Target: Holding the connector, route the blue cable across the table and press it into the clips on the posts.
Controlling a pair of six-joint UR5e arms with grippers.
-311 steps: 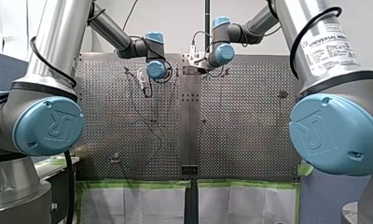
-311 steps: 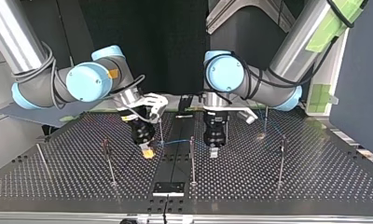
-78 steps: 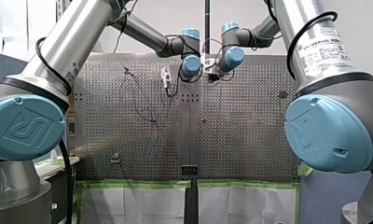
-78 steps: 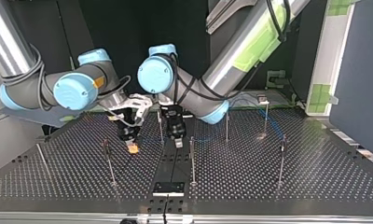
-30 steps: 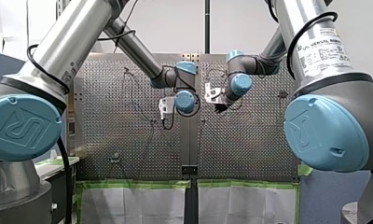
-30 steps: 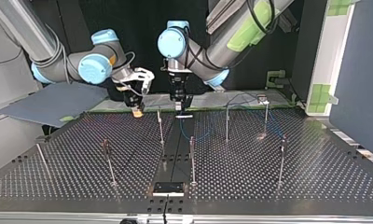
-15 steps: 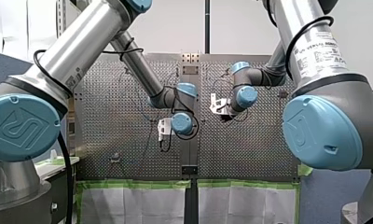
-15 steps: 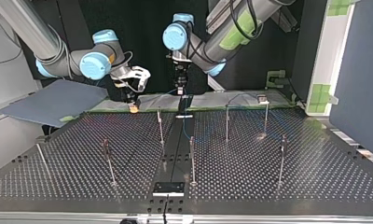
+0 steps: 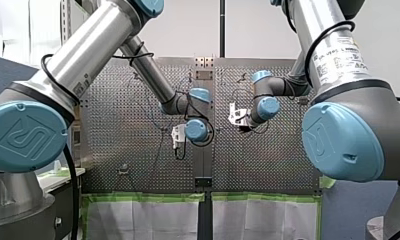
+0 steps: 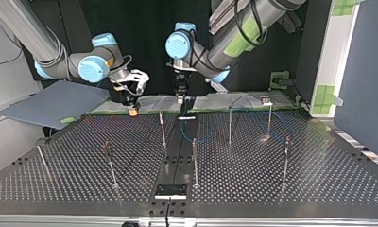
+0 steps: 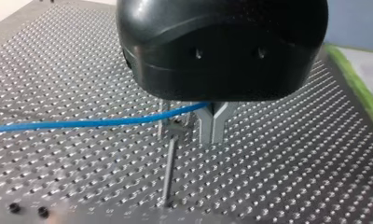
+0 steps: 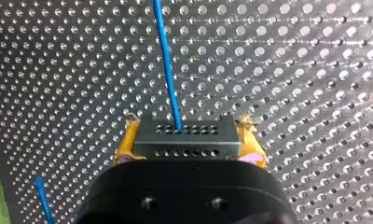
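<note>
In the right wrist view my right gripper [image 12: 185, 133] is shut on a grey connector block [image 12: 184, 143] with rows of small holes, its yellow pads [image 12: 125, 148] on either side. The blue cable [image 12: 167, 70] leaves the block and runs ahead over the perforated table. My left gripper [image 11: 212, 135], black with metal fingers, is shut on the blue cable [image 11: 82, 123], which trails off to one side past the top of a thin post [image 11: 168, 168]; whether it sits in a clip I cannot tell. In the top view my right gripper [image 10: 132, 110] hangs at the left and my left gripper [image 10: 181, 97] near the middle.
Several thin upright posts stand on the perforated table [image 10: 59, 189], among them one [image 10: 162, 128] near the middle, one [image 10: 229, 125] right of it and one [image 10: 285, 161] further right. Slack blue cable [image 10: 203, 138] loops between them. A small dark plate [image 10: 170, 191] lies near the table's edge.
Over the last second both grippers drew back toward the front view's lower edge, the left one further. In the last half second they hardly moved. Both grips held.
</note>
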